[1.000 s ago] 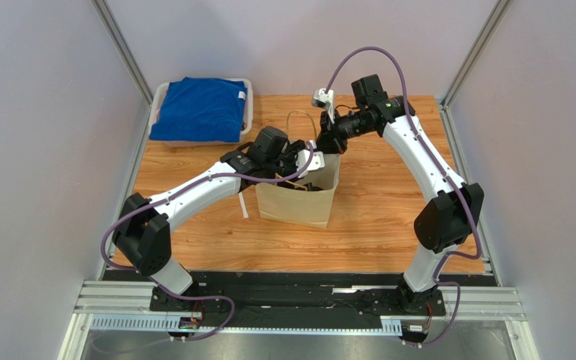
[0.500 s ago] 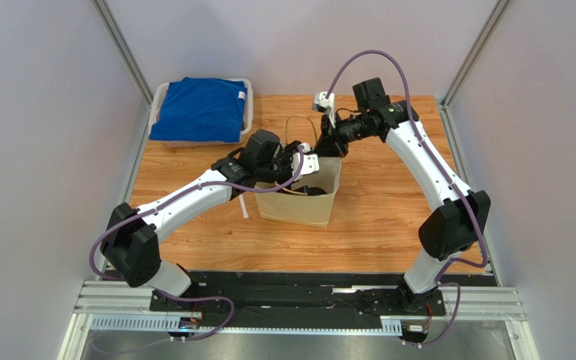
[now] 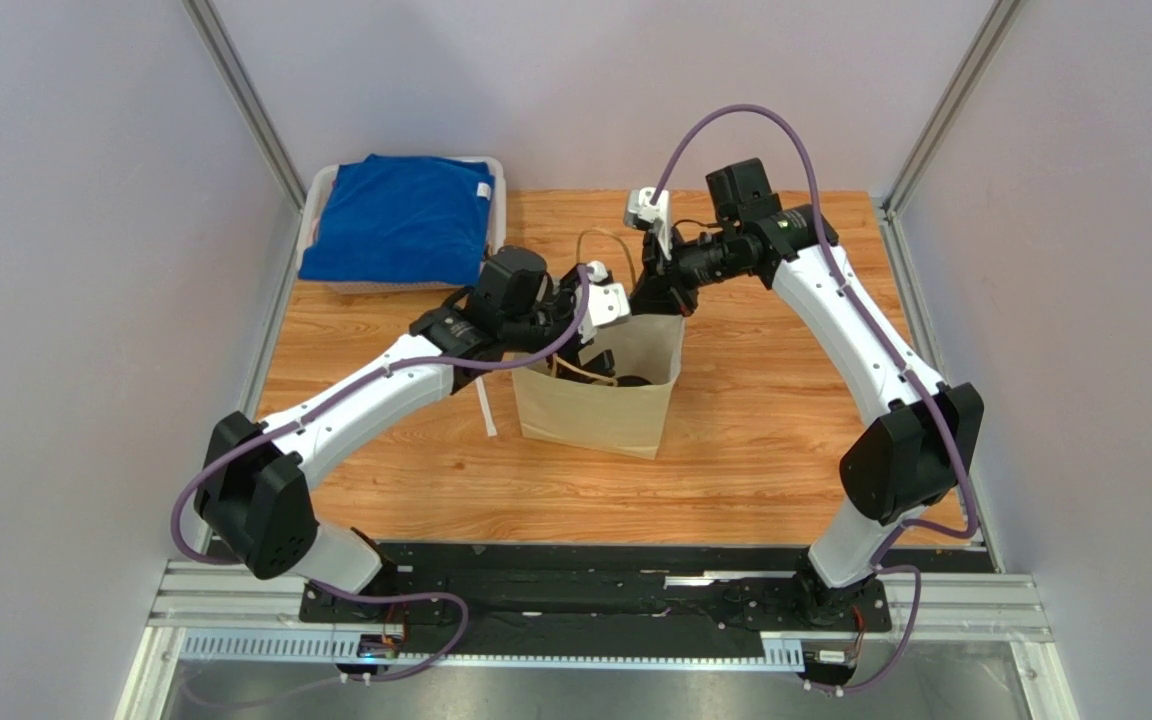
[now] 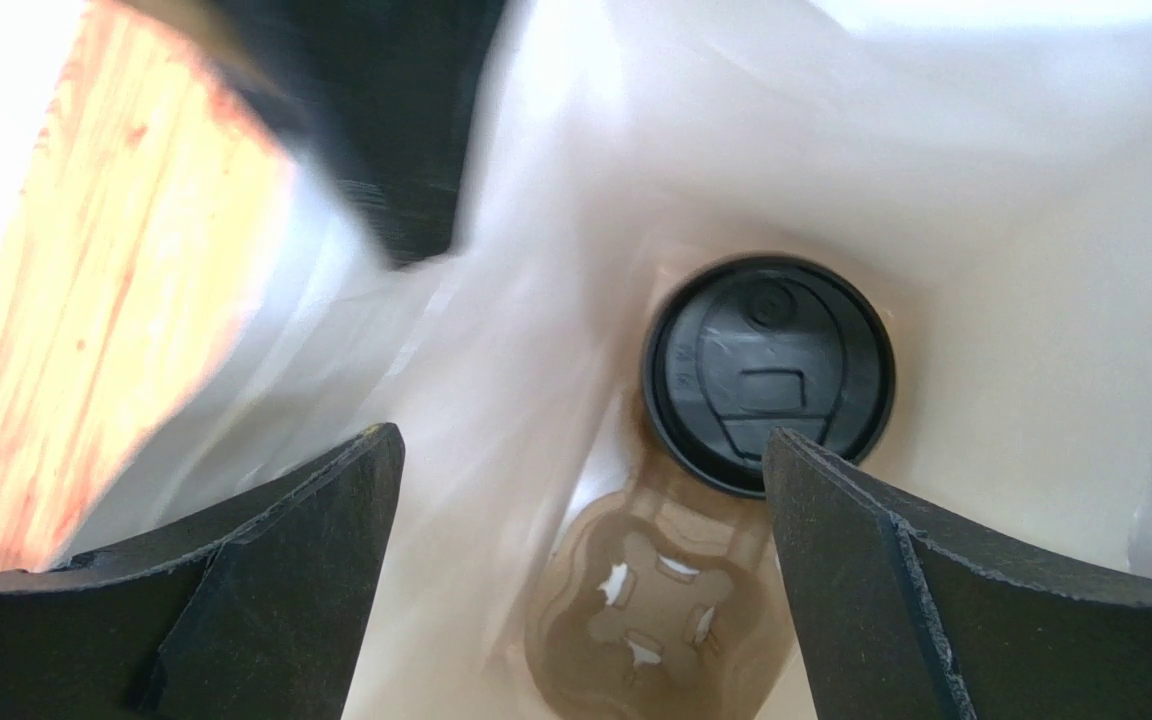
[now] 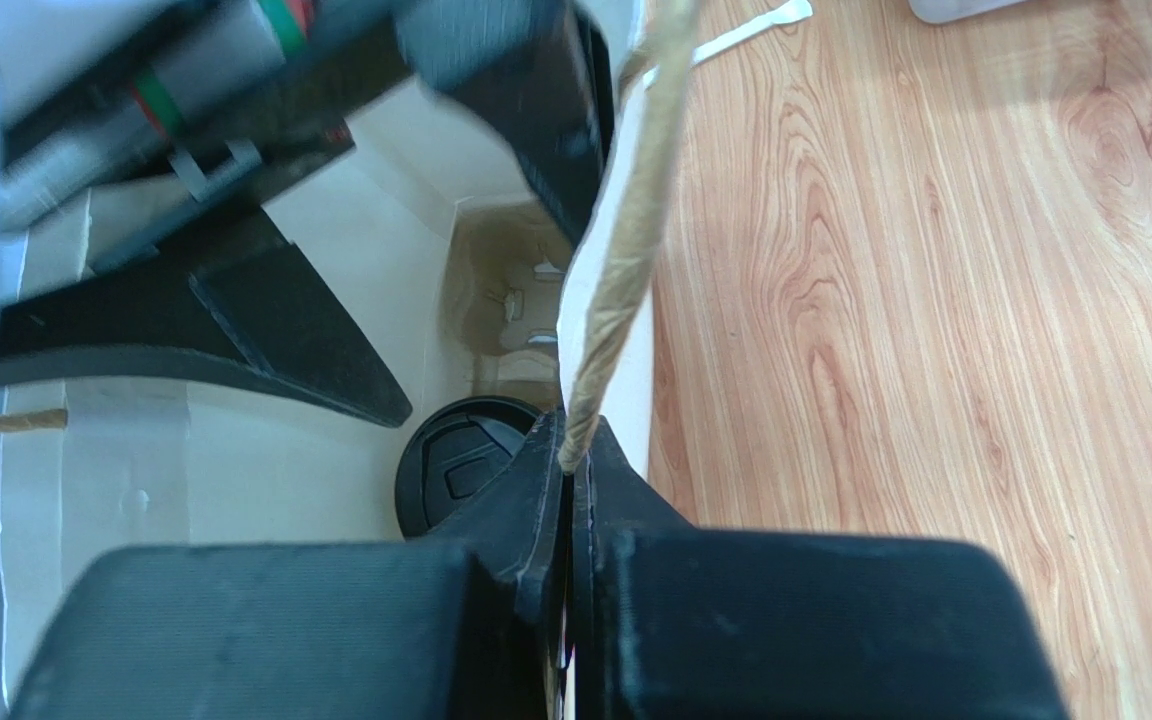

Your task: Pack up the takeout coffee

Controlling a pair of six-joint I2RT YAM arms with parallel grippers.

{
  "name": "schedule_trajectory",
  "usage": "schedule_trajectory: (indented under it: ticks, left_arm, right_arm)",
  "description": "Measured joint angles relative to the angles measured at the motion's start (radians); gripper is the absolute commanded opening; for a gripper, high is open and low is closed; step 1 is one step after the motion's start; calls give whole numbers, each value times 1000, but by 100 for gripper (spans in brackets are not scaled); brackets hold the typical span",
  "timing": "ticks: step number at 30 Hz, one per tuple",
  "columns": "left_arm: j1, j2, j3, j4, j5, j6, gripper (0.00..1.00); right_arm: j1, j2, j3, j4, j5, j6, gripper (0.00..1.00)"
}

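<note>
The small brown paper cup with a round black plastic lid [image 4: 767,372] is sitting inside the tan paper bag [image 3: 597,405] (only its lid showing), on a grey-brown moulded pulp tray [image 4: 642,600]. The left gripper [image 4: 579,450] is hovering above, jaws wide; the right gripper [image 5: 575,450] is pinching the bag's rim.

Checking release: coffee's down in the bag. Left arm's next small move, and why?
Probably lift the left gripper up out of the paper bag: its fingers are open and apart from the takeout coffee, which sits in the pulp tray, while the right gripper pinches the bag's rim.
</note>
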Motion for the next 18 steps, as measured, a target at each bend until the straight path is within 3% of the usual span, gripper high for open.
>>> schedule_trajectory:
  ticks: [18]
  left_arm:
    - [81, -122, 266, -137, -46, -202, 99]
  right_arm:
    - [-24, 0, 0, -4, 18, -3, 0]
